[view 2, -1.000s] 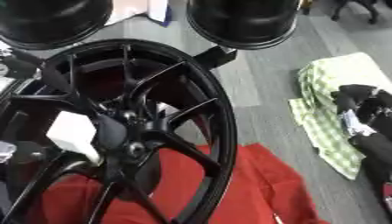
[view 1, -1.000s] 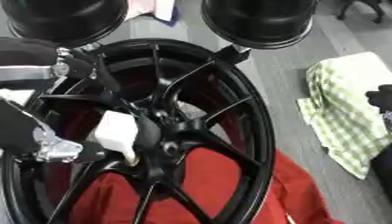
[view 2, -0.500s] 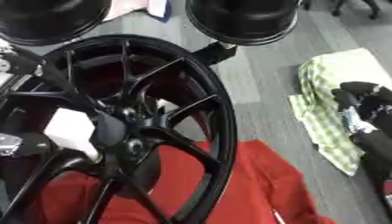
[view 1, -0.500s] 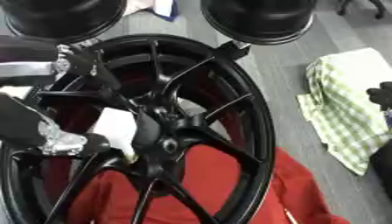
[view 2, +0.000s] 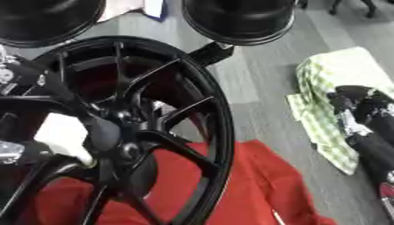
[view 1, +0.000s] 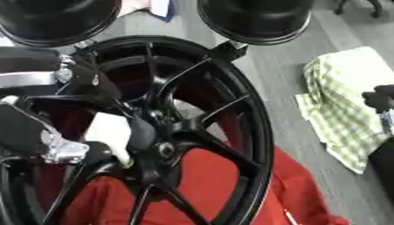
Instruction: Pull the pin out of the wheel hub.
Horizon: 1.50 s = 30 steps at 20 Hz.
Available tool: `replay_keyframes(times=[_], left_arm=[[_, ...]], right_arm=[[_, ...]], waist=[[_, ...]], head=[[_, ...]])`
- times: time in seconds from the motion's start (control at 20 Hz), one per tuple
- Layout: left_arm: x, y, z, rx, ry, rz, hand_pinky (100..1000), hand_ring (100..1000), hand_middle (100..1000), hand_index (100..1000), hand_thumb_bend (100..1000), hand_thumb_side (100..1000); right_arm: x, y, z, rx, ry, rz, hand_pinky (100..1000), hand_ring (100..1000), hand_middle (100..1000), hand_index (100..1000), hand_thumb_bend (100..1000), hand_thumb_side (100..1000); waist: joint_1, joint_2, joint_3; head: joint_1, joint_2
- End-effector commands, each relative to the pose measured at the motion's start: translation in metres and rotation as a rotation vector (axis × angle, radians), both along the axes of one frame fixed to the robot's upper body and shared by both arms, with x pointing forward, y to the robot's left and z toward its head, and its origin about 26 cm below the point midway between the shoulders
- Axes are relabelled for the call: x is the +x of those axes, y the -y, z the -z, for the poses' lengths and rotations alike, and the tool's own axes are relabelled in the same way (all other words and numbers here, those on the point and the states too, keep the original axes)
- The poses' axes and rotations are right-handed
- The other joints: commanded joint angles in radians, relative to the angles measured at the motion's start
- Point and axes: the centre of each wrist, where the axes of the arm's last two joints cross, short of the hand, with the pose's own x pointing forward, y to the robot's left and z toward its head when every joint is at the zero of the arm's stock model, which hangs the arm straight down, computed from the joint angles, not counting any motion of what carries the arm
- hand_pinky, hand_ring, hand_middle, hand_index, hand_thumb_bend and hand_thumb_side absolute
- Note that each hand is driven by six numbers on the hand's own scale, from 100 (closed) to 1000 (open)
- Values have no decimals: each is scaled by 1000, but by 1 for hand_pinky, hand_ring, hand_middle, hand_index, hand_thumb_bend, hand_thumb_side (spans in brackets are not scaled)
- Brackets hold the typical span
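A large black spoked wheel lies tilted over a red cloth, its hub at lower centre. A white piece, which looks like the pin's head, sits against the hub's left side. My left hand comes in from the left between the spokes, silver joints showing, with its fingers curled round that white piece. My right hand rests at the right edge over a checked cloth, fingers relaxed and holding nothing, well apart from the wheel.
A red cloth lies under the wheel's lower part. A green-and-white checked cloth is spread on the grey surface to the right. Two black round drums stand just beyond the wheel's top.
The whole picture has shifted slightly, so the camera moved. My left hand stays at the hub on the white piece. The right hand has hardly moved.
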Motion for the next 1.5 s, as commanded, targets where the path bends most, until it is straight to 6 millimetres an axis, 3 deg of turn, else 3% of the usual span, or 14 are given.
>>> replay_keyframes(times=[0.05, 0.8, 1.2, 1.5], left_arm=[[-2, -1, -8, 28, 31, -3, 910, 842, 802, 887, 477, 636], [12, 4, 0, 106, 18, -13, 882, 841, 803, 883, 414, 530], [15, 7, 1, 79, 11, 0, 865, 806, 769, 848, 355, 519], [16, 9, 1, 80, 8, 21, 833, 729, 662, 796, 359, 482]], right_arm=[[0, -1, -8, -20, 19, -6, 838, 775, 543, 701, 100, 282], [0, -2, -7, -13, 13, -9, 841, 777, 544, 703, 100, 288], [0, -3, -7, -12, 11, -12, 843, 778, 545, 704, 100, 290], [0, -3, -7, -9, 10, -13, 843, 778, 545, 704, 100, 291]], waist=[[0, -13, -3], [-1, -12, -3], [-3, -11, -3], [-3, -12, -3]], head=[[-2, -21], [8, -29], [12, -30], [13, -32]])
